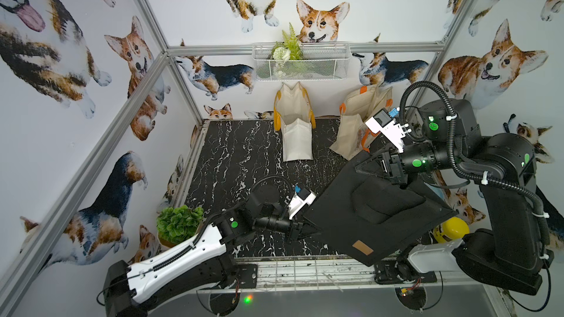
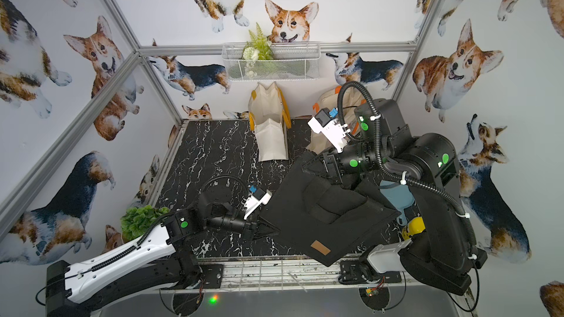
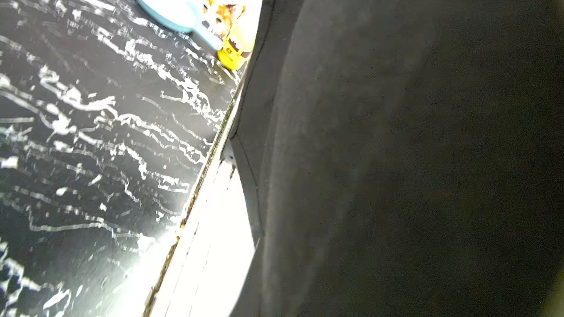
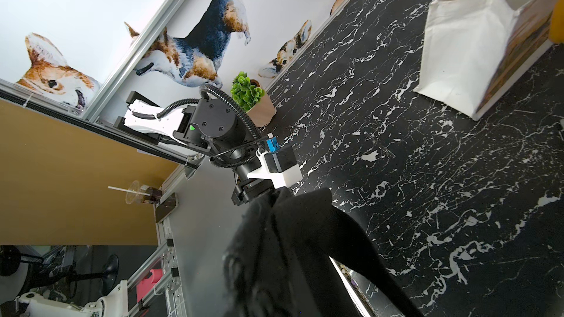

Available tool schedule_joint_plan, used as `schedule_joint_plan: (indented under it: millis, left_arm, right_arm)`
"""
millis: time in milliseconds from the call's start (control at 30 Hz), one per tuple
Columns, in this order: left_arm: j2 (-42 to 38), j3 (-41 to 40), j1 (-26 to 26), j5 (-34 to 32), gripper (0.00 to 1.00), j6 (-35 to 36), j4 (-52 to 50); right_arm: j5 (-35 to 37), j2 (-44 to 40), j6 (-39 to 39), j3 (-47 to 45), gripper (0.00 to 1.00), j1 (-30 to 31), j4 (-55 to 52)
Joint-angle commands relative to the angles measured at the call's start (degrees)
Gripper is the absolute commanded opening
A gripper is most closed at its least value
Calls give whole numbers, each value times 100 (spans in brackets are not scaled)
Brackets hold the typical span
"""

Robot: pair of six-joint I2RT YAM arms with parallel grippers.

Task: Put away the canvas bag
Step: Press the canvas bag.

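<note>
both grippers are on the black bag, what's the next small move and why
Probably open the left gripper and close it again to get a fresh hold, the right one holding on meanwhile. The left gripper and right gripper each pinch an edge of the black canvas bag, which hangs spread between them near the front edge of the table. The cream bags stand at the back.

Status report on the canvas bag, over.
Left gripper and right gripper both shut on black canvas bag. Bag spread between them, apparently lifted off table. Yellow-handled tote and orange-handled tote stand at the back.
</note>
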Motion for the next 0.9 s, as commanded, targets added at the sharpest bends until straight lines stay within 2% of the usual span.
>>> schedule_joint_plan:
  millis: [0,33,100,167,400,500,600,767,800,833,867]
  left_arm:
    - [39,669,6,-316,66,556,-852]
    - [26,819,10,-505,73,748,-1195]
    - [-18,1390,20,-907,79,1093,-1769]
    - [-23,1696,79,-1004,81,1229,-1970]
    - [559,1853,86,-26,77,626,-829]
    - [780,1930,73,41,76,602,-654]
    - [975,2138,73,194,77,605,-548]
    - [1201,2409,59,470,78,522,-364]
    - [1231,2419,48,541,77,487,-305]
    - [1257,2424,41,628,69,456,-249]
    - [1268,2424,22,704,52,437,-218]
  right_arm:
    - [221,-174,-172,-341,0,-9,-63]
    - [284,-241,-210,-483,0,-9,-108]
    - [310,-356,-262,-739,0,-9,-157]
    - [108,-562,-241,-1239,0,0,-65]
    - [-967,-1203,567,-2705,0,150,1426]
    - [-1320,-1217,857,-3003,0,495,1950]
    - [-1257,-1119,943,-3066,0,929,2160]
    - [-1353,-1000,1181,-3352,0,1107,2616]
    - [-1331,-997,1202,-3380,0,1109,2686]
    - [-1274,-993,1211,-3382,0,1111,2733]
    - [-1203,-984,1207,-3367,0,1109,2757]
